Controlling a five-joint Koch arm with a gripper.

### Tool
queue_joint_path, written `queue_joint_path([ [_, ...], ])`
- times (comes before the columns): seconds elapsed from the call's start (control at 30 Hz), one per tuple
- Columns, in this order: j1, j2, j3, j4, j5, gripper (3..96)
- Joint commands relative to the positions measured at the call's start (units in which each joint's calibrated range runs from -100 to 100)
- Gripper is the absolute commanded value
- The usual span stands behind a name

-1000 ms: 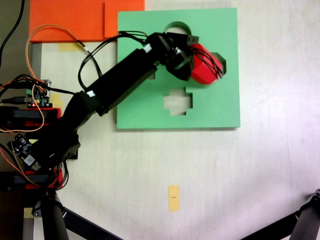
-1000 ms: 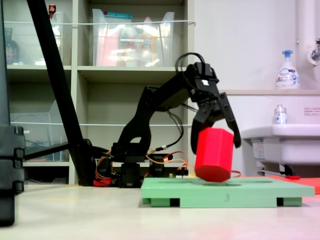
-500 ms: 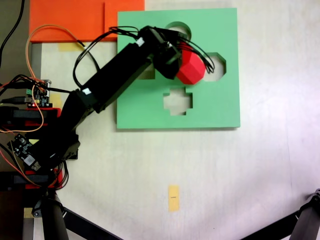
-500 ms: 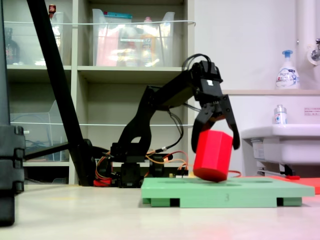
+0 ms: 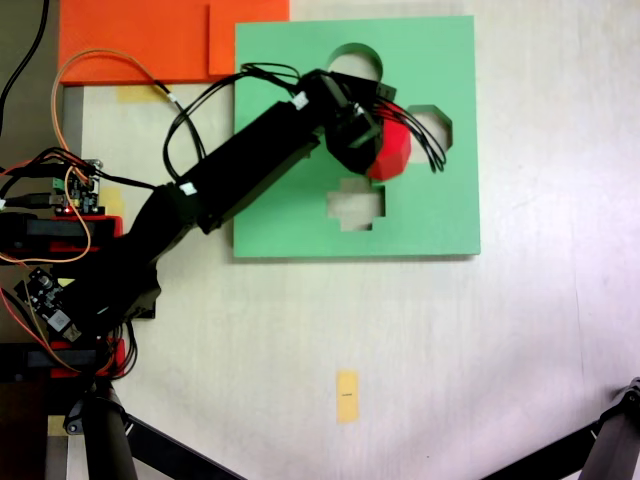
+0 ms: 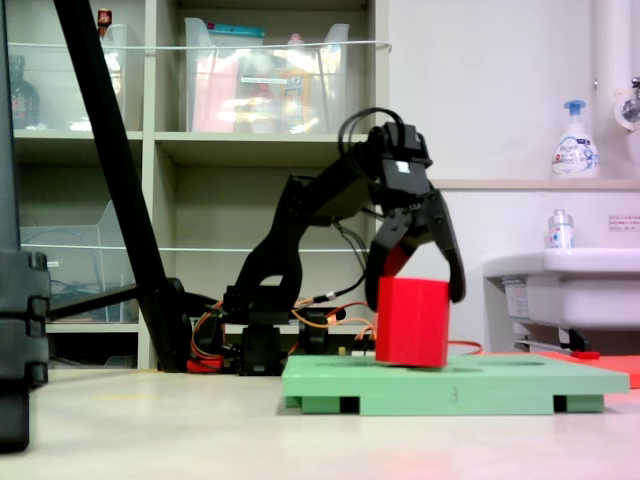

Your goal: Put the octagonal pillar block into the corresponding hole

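The gripper [image 6: 412, 288] is closed on the octagonal pillar block [image 6: 411, 322], one dark finger down each side of its upper part in the second exterior view. The block stands upright there, long axis vertical, its base on the top of the green foam board [image 6: 500, 385]. In the first exterior view the gripper [image 5: 372, 150] covers most of the block [image 5: 393, 153], which shows only as a red patch just left of the corresponding hole [image 5: 428, 129] and above the cross-shaped cutout [image 5: 358, 203]; the hole lies open. Only the first exterior view shows the cutouts and the block's place among them; only the second exterior view shows the block's height and its contact with the board. Half a second ago the block hung tilted with its lower edge near the board; now it is straight and set down, slightly further to the second exterior view's left.
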Motion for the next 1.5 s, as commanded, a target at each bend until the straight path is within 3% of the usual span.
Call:
queue_joint_path([
  [0.03, -0.44, -0.05, 1.22, 2.16, -2.00, 42.3],
  [0.57, -1.47, 3.86, 1.32, 20.65, -8.64, 44.8],
  [1.5, -0.54, 8.19, 1.42, 24.88, -14.95, 44.6],
])
